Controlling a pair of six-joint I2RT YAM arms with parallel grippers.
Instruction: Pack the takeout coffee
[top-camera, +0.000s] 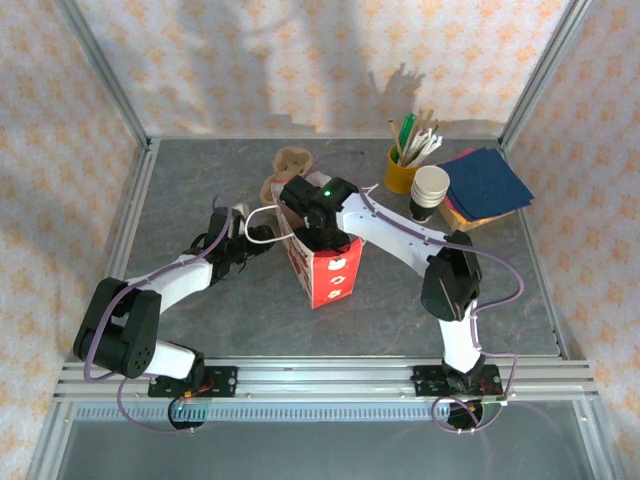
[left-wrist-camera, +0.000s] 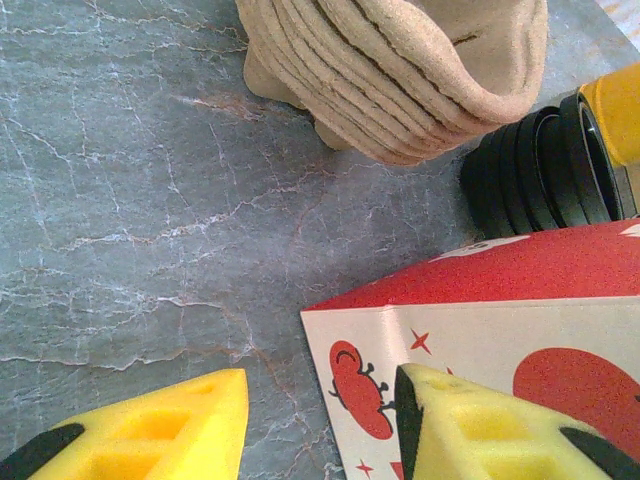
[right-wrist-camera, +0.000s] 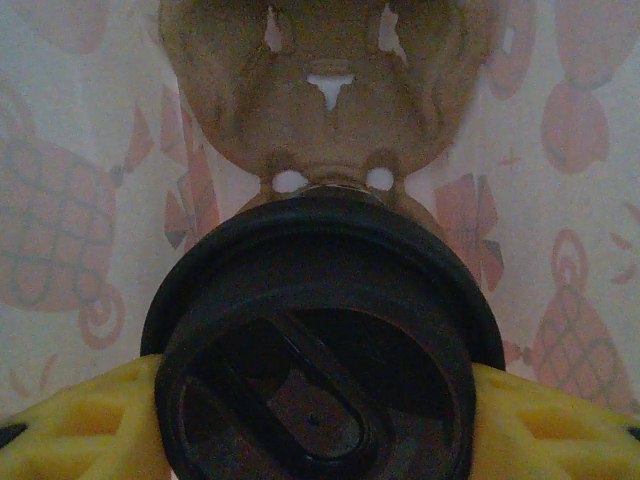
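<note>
The takeout coffee's round black lid (right-wrist-camera: 320, 330) sits between the yellow fingers of my right gripper (right-wrist-camera: 320, 400), which is shut on the cup; the cup body below the lid is hidden. It hangs inside the red-and-white paper bag (top-camera: 330, 275), above a brown cardboard carrier (right-wrist-camera: 320, 100) at the bag's bottom. In the top view my right wrist (top-camera: 320, 210) reaches down into the bag's mouth. My left gripper (left-wrist-camera: 320, 390) stands open at the bag's left corner (left-wrist-camera: 400, 330), its right finger in front of the printed wall.
A stack of brown cardboard carriers (top-camera: 290, 165) lies behind the bag, and a stack of black lids (left-wrist-camera: 540, 175) lies next to it. At the back right stand a yellow cup of stirrers (top-camera: 403, 170), stacked paper cups (top-camera: 430, 190) and blue napkins (top-camera: 487, 183).
</note>
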